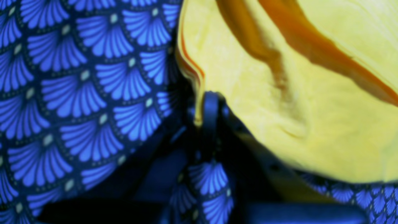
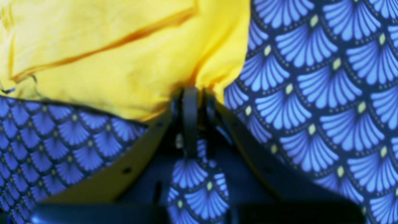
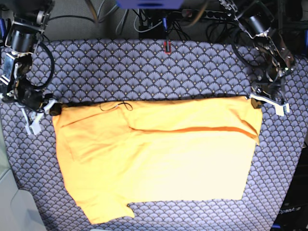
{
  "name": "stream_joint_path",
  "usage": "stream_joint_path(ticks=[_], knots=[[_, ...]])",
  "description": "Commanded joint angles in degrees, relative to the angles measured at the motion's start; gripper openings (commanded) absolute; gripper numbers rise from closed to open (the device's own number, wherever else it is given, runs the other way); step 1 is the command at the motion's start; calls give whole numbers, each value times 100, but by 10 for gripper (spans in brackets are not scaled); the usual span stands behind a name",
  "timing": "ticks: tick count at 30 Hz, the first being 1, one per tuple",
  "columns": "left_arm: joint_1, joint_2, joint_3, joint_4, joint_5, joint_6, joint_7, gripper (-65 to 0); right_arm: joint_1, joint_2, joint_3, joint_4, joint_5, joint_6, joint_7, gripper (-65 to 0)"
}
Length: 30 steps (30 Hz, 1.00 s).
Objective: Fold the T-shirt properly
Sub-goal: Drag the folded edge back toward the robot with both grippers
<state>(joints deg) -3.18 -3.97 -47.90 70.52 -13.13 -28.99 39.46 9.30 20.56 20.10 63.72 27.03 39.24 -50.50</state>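
Observation:
The yellow-orange T-shirt lies spread on the fan-patterned tablecloth, its upper strip doubled over along a long crease. A thin dark thread curls near its top edge. My left gripper is at the shirt's top right corner; in the left wrist view it is shut on the fabric's edge. At the top left corner sits my right gripper; the right wrist view shows it shut on a bunched bit of yellow cloth.
Cables and equipment crowd the far edge of the table. A small red mark sits on the cloth at the back centre. Both arms reach in from the far corners. The tablecloth drops off at the lower left.

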Motion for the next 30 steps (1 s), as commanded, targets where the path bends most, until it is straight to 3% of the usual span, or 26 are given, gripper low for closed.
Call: stream_joint_path(ticks=[1, 10, 14, 23, 30], knots=[[15, -91, -23, 38, 130, 55, 304, -650, 15, 94, 69, 32, -70, 76, -159, -650], [6, -241, -6, 732, 130, 47, 972, -650, -126, 208, 746, 94, -70, 76, -713, -650], [6, -267, 3, 768, 130, 47, 1166, -650, -521, 155, 896, 744, -70, 76, -853, -650], [173, -276, 3, 776, 130, 47, 1175, -650, -1857, -399, 1168, 2766, -70, 76, -924, -650], [489, -276, 3, 1190, 130, 47, 1175, -650, -2306, -539, 1203, 3170, -61, 76, -880, -650]])
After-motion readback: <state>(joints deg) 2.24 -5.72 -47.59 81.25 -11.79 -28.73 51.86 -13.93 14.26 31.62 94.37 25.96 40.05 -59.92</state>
